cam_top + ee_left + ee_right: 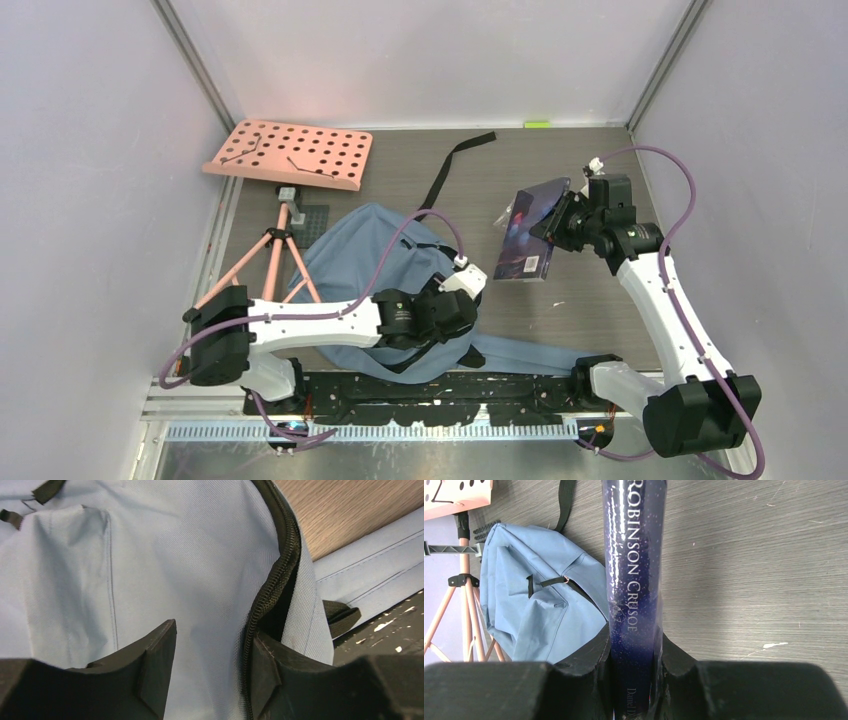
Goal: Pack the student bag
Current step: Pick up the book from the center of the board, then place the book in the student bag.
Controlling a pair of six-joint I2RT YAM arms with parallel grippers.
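The student bag (365, 262), soft blue-grey fabric, lies on the table in front of the left arm. My left gripper (460, 312) is down at its right edge. In the left wrist view the gripper (212, 630) is open and straddles the bag's black zipper (280, 575): one finger is over the outer fabric (150, 580), the other touches the zipper from inside the gap. My right gripper (556, 226) holds a dark blue book (530, 236) above the table, right of the bag. In the right wrist view the fingers (596, 650) clamp the book's spine (634, 555), which reads Robinson Crusoe.
A pink perforated board (290, 152) on a pink tripod (268, 262) stands at the back left, touching the bag's left side. The bag's black strap (455, 165) trails toward the back wall. A black rail (430, 386) runs along the near edge. Walls close in on both sides.
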